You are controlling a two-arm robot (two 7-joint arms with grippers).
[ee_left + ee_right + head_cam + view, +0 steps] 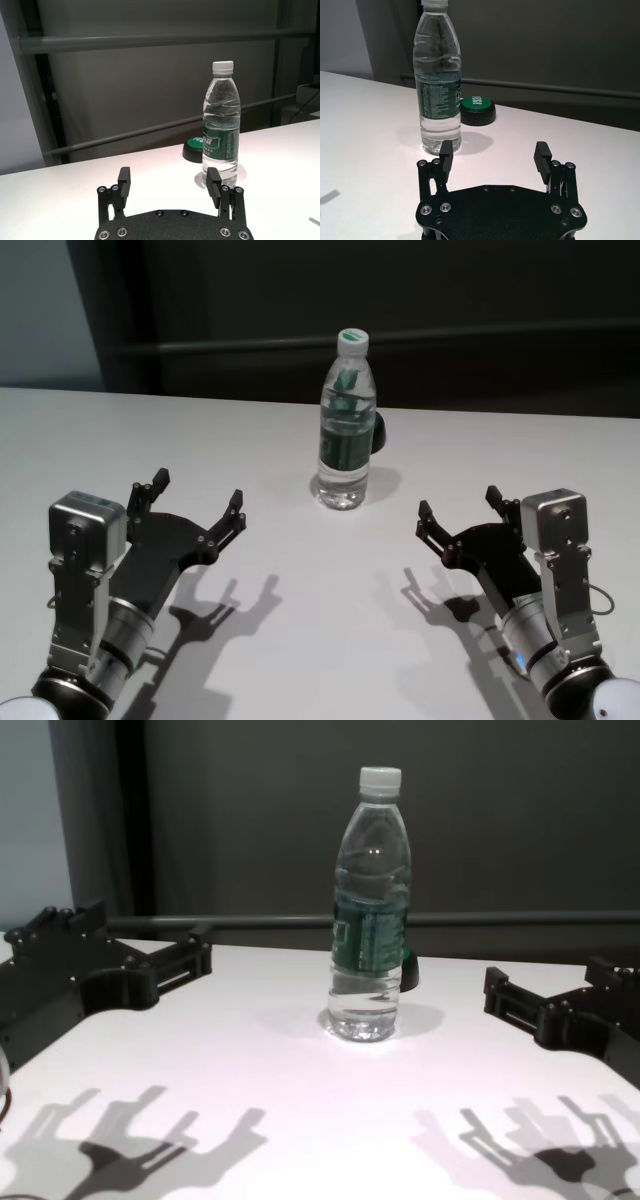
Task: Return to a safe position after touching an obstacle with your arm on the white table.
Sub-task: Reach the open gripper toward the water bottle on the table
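The obstacle, a clear water bottle (346, 425) with a white cap and green label, stands upright near the middle of the white table (300, 640). It also shows in the left wrist view (221, 125), the right wrist view (438, 80) and the chest view (370, 910). My left gripper (197, 496) hovers open to the near left of the bottle, apart from it, nothing between its fingers. My right gripper (458, 508) hovers open to the near right, also apart from it and holding nothing. Both grippers appear in their wrist views (170, 185) (494, 155).
A small dark rounded object with a green top (477, 110) sits on the table just behind the bottle (194, 149). A dark wall with a horizontal rail (200, 343) runs behind the table's far edge.
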